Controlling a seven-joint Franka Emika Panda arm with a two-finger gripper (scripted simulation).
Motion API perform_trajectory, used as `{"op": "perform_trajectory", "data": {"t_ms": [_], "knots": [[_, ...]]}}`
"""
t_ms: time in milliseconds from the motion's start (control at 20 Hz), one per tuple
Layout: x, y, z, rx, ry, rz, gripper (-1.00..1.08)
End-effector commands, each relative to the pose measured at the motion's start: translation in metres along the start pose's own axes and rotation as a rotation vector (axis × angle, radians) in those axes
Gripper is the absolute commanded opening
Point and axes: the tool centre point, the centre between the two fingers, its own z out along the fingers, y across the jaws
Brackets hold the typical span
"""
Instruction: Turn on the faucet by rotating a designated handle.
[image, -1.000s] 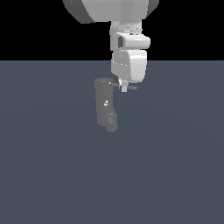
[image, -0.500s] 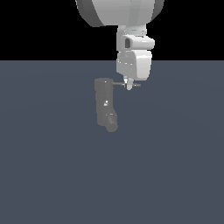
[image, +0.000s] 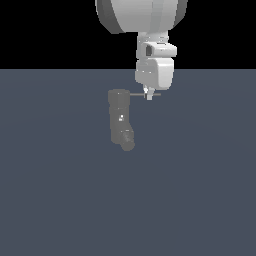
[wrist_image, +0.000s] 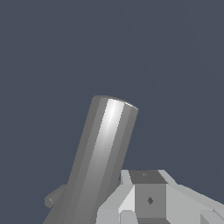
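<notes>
Wrist view shows, nearest to the camera, the pale blocky parts of the gripper (wrist_image: 148, 201), and just behind them a thick grey cylinder, which I take for the faucet (wrist_image: 103, 153) body seen from close. It leans across the picture, and a small grey knob sticks out low at its side. Whether the jaws are open or closed I cannot tell: their tips are out of this picture, and in the exterior view they are too small.

From the exterior view, the faucet (image: 120, 117) stands on the dark tabletop (image: 60, 200), its bent spout end pointing down toward the camera. The handle (image: 137, 94) sticks out from the faucet's top toward the exterior view's right. The white tip of the gripper (image: 148, 95) sits right at this rod, near its outer end, touching it or almost.

I judge that the step in hand is the contact with the handle. The next move calls for a sideways push along an arc around the faucet's top, with the tip kept on the rod so it does not slip off the end.
</notes>
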Motion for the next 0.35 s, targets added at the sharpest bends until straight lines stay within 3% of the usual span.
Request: {"op": "perform_trajectory", "data": {"t_ms": [0,300], "knots": [[0.024,0.000,0.000,0.002,0.006,0.029,-1.00],[0.038,-0.010,0.000,0.002,0.007,0.034,-1.00]]}}
